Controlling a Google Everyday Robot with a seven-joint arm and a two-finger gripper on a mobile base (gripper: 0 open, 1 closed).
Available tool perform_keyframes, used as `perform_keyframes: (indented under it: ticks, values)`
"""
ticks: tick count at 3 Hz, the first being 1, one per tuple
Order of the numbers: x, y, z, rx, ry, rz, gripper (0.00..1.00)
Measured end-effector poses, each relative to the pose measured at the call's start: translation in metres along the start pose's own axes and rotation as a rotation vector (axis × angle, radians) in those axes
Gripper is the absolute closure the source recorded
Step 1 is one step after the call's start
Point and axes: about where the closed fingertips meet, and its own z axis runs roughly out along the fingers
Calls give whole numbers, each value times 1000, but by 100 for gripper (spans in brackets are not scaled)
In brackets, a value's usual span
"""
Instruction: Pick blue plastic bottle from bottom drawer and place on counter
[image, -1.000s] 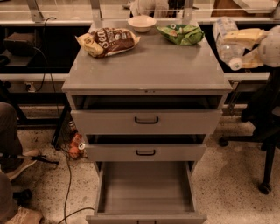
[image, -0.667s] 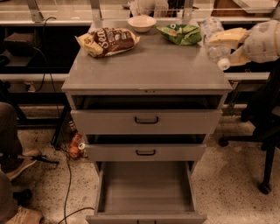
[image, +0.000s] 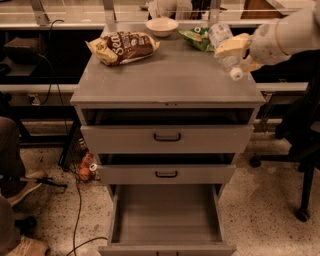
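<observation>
Grey worktop, right rear part: blue plastic bottle held over it, steeply tilted. Its long axis runs back to front, with the white cap at the low near end and the base up toward the back. Claw clamped round its middle, reaching in from the right. Green bag just behind, white bowl and brown chip bag further left. Bottom drawer pulled open.
</observation>
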Motion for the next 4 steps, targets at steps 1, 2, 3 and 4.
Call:
perform_keyframes:
  ticks: [1, 2, 3, 4]
  values:
    - [1, -3, 22, -114, 18, -73, 100]
    - [-10, -8, 56, -218, -12, -139, 100]
    - [-19, -11, 74, -260, -42, -168, 100]
    - [-27, -14, 92, -294, -76, -177, 82]
